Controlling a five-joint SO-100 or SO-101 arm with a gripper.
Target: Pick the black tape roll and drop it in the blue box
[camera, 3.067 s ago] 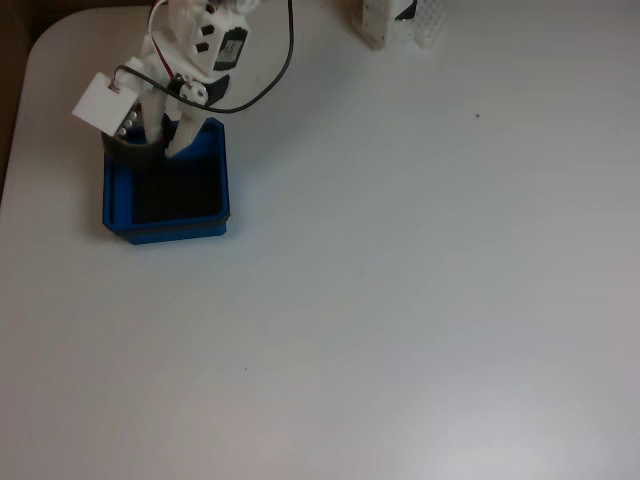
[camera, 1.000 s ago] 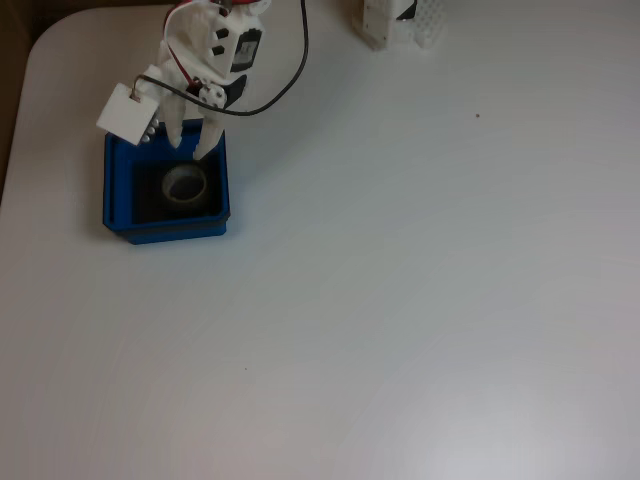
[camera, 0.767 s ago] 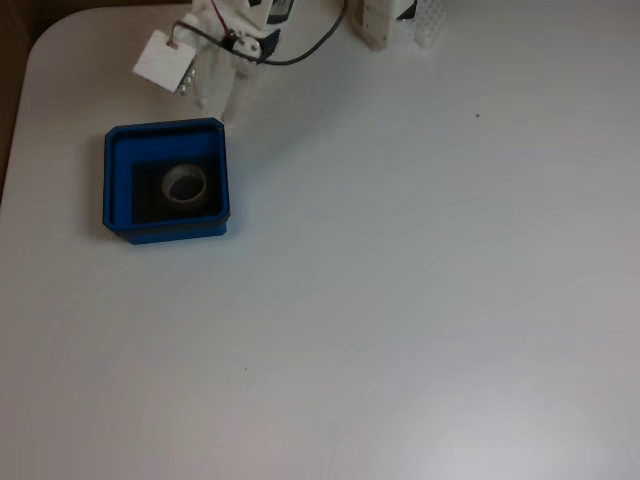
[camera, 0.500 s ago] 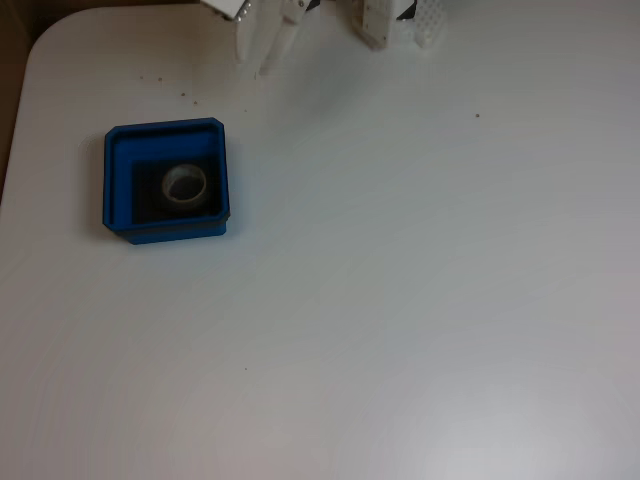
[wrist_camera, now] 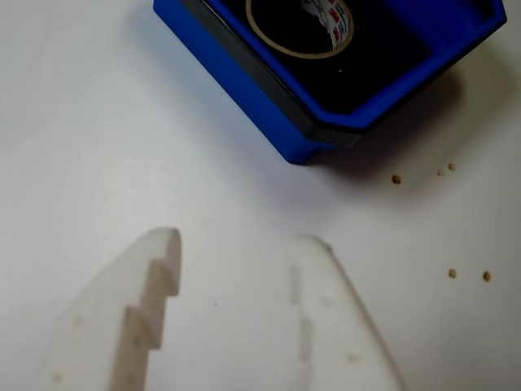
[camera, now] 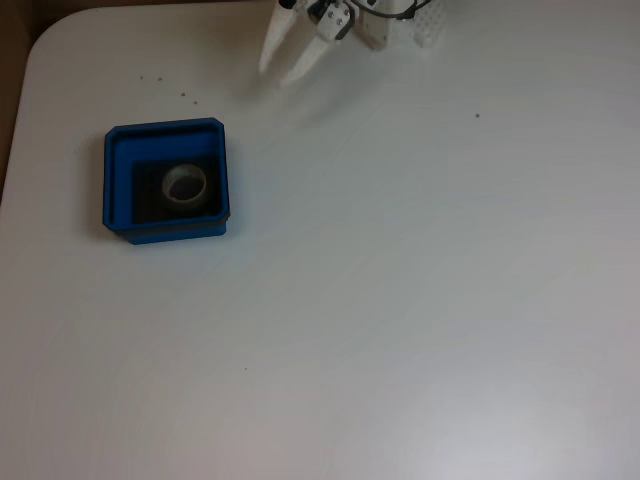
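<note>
One box (camera: 115, 185) is being counted, blue, with one roll (camera: 185, 184) lying inside it; the same single box (wrist_camera: 244, 85) and single roll (wrist_camera: 301, 37) are being shown in the wrist view. One gripper (camera: 279, 75) is being seen near the top edge of the fixed view, with two fingers (camera: 303, 62); both fingers (wrist_camera: 130, 326) are likewise being counted in the wrist view, standing apart. Five small brown crumbs (wrist_camera: 396, 179) are being counted on the one table (camera: 420, 300) in the wrist view, beside the box's corner.
</note>
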